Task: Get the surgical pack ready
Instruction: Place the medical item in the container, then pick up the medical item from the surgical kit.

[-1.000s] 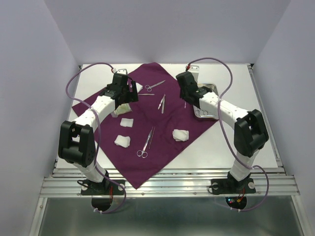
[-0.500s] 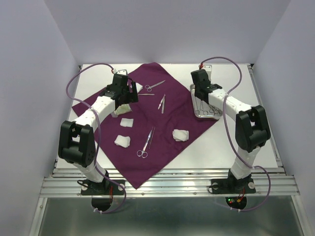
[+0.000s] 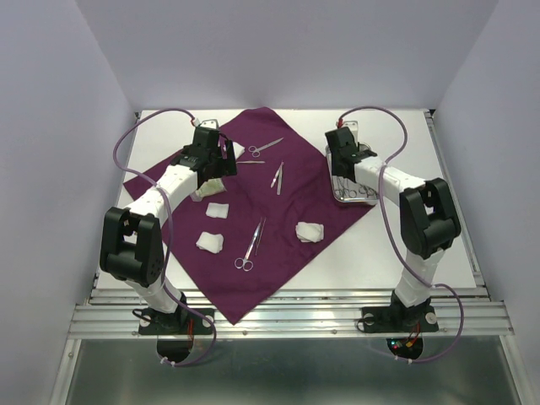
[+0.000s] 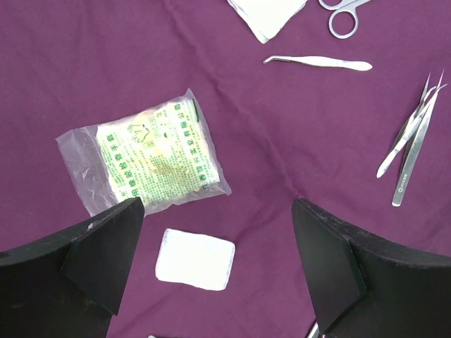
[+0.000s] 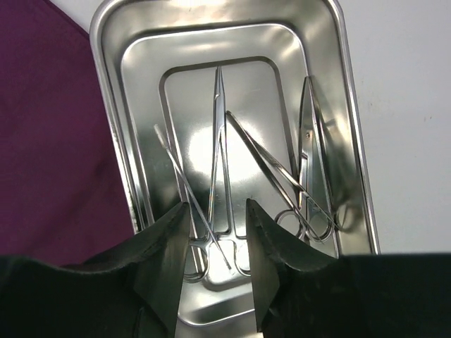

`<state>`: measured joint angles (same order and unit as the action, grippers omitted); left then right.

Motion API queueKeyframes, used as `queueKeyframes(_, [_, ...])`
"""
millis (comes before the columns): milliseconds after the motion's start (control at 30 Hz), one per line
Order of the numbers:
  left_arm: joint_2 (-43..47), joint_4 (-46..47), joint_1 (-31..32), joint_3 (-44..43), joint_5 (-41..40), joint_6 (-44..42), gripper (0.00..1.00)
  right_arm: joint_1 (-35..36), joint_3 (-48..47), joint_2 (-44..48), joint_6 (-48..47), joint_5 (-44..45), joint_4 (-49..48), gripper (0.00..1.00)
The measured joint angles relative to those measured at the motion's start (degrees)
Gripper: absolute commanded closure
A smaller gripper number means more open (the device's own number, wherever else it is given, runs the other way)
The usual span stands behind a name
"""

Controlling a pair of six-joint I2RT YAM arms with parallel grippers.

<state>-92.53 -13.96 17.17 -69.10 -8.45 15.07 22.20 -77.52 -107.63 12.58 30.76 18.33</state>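
The deep-purple cloth lies spread as a diamond on the table. The steel tray sits at its right corner. In the right wrist view the tray holds forceps, scissors and a thin probe. My right gripper hangs just over them, open, with nothing between its fingers. My left gripper is wide open above the cloth, over a white gauze pad and beside a printed plastic packet. More gauze wads and scissors lie on the cloth.
Tweezers and a curved forceps lie on the cloth near my left gripper. Bare white table runs right of the tray and cloth. Purple cables arch over both arms.
My right gripper swung right from over the cloth to above the tray, and its jaws have parted. The left arm has not moved.
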Motion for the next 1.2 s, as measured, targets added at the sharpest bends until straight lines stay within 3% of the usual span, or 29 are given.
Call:
queueKeyframes(100, [0.0, 0.0, 0.02, 0.0, 0.0, 0.02, 0.01, 0.26, 0.0, 1.53, 0.31, -1.09, 0.26, 0.55])
queueKeyframes(133, [0.0, 0.0, 0.02, 0.0, -0.02, 0.02, 0.01, 0.61, -0.04, 2.45, 0.79, -1.51, 0.61, 0.45])
queueKeyframes(200, [0.0, -0.02, 0.02, 0.0, -0.11, 0.02, 0.01, 2.23, -0.81, 3.52, 1.9, -2.16, 1.31, 0.41])
queueKeyframes(400, [0.07, -0.52, 0.02, 0.0, -0.74, 0.42, 0.01, 12.74, -5.79, 2.99, 6.99, -4.37, 3.48, 0.42])
queueKeyframes(533, [0.66, -1.14, 0.04, 0.0, -1.55, 0.48, 0.01, 17.29, -13.14, -3.3, 8.94, -6.34, 4.02, 0.46])
queueKeyframes(833, [2.71, -1.7, 0.04, 0.0, -3.06, 0.46, 0.01, 16.37, -26.36, -20.35, 10.36, -7.39, 7.19, 0.53])
queueKeyframes(1200, [2.71, -1.7, 0.04, 0.0, -3.39, 0.42, 0.01, 16.04, -30.27, -24.57, 10.36, -7.45, 8.74, 0.54])
